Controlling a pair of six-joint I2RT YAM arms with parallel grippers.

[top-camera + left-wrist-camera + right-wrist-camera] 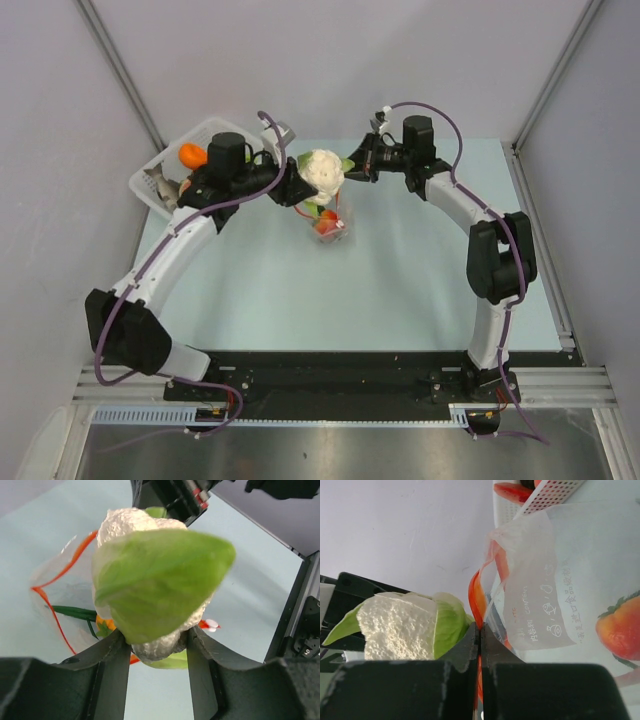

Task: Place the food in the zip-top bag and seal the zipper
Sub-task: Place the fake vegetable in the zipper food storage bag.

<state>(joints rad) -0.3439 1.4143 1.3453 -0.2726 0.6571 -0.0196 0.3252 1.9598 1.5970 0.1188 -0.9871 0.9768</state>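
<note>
My left gripper (292, 187) (156, 647) is shut on a white cauliflower with green leaves (322, 170) (155, 575) and holds it over the open mouth of the clear zip-top bag (330, 222) (65, 585). The bag's red-orange zipper (52, 615) (476, 592) stands open. My right gripper (352, 165) (480, 630) is shut on the zipper edge and holds the mouth up. Inside the bag lie a tomato (620, 632) and an orange piece with green stalks (102, 625). The cauliflower also shows in the right wrist view (400, 627).
A white slatted basket (152, 180) stands at the back left, holding an orange food (192, 154) and a grey fish (160, 188). It also shows in the right wrist view (555, 492) with a red food (512, 491). Grey walls close in behind.
</note>
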